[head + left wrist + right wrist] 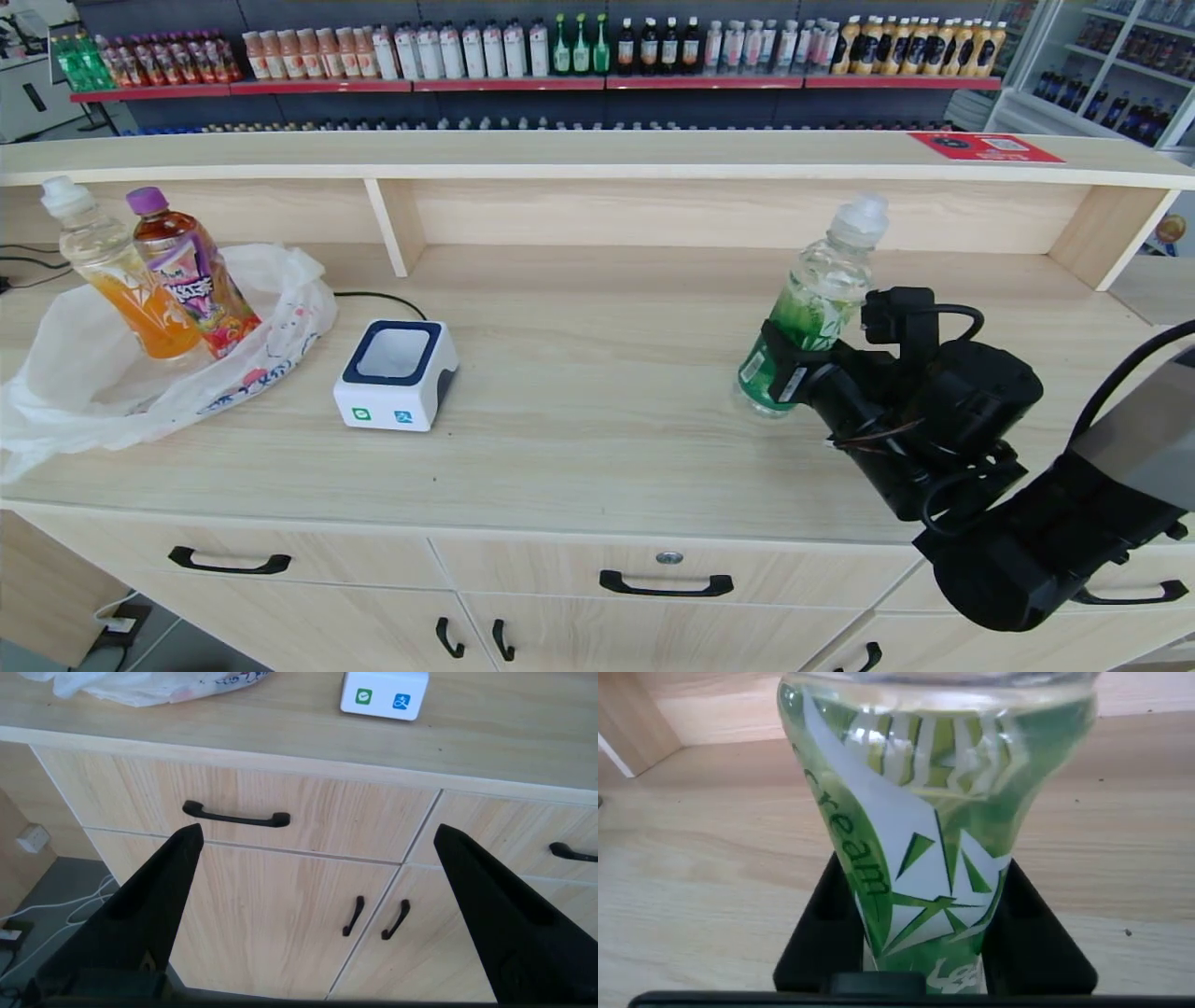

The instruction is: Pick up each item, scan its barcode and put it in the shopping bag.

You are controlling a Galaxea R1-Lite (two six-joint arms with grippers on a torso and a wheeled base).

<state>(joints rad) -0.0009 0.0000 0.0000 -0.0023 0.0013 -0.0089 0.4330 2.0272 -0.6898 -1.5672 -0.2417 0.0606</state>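
A clear bottle with a green label [817, 299] [924, 859] stands slightly tilted on the right of the wooden counter [597, 448]. My right gripper [780, 366] [924, 947] is shut on its lower part, one finger on each side. The white barcode scanner [397, 373] [385, 693] sits left of centre. At the far left lies the white shopping bag [84, 383] [159, 683], with an orange drink bottle [121, 271] and a purple-capped tea bottle [191, 275] standing in it. My left gripper [318, 835] hangs open in front of the counter, facing the drawer fronts.
A raised wooden shelf [597, 154] with an upright divider [397, 229] runs along the back of the counter. A black cable [378, 299] leads from the scanner toward the bag. Drawers and cabinet doors with black handles [235, 817] line the front.
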